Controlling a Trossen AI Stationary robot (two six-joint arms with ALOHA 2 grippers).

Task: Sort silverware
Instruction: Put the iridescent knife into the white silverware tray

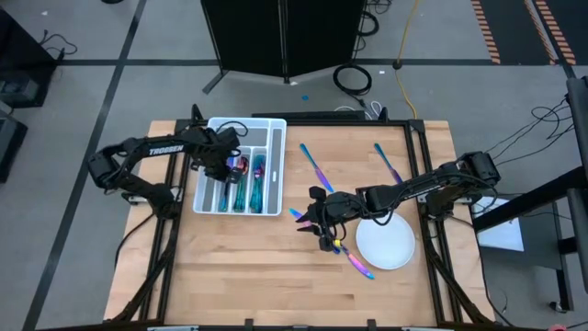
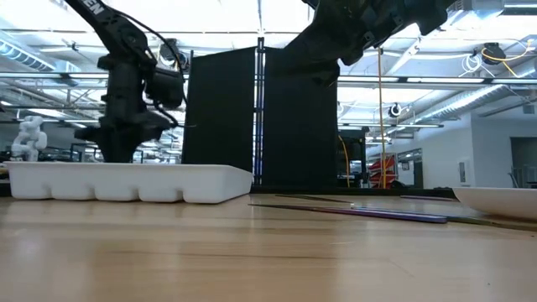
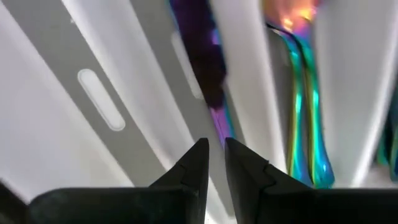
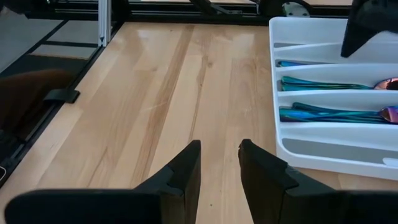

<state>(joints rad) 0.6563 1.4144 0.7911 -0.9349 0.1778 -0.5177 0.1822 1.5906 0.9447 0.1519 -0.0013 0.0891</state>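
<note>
The white divided tray (image 1: pixel 248 122) stands at the table's far left. Several teal and rainbow silverware pieces (image 3: pixel 308 124) lie in its compartments. My left gripper (image 3: pixel 216 146) hangs over the tray's middle (image 1: pixel 225 164), pointing down and nearly shut, empty, above a dark purple piece of silverware (image 3: pixel 202 56). My right gripper (image 4: pixel 219 146) hovers open and empty above the bare wood at the table's middle (image 1: pixel 312 222), facing the tray (image 4: pixel 298 149). Loose silverware lies on the table: one piece (image 1: pixel 314 164) and another (image 1: pixel 386 163) toward the far side, one (image 1: pixel 356 264) by the plate. My left gripper has nothing between its two fingertips, coming from above and pointing down. The purple piece runs away from the fingers, lengthwise along its tray compartment. Whether its far end rests on the tray, I cannot tell.
A round white plate (image 1: pixel 386 241) sits at the near right, beside my right arm. A short rainbow piece (image 1: pixel 296 215) lies just under my right gripper. In the low view a long piece (image 2: pixel 377 214) lies flat on the wood. Bare wood stretches along the near edge.
</note>
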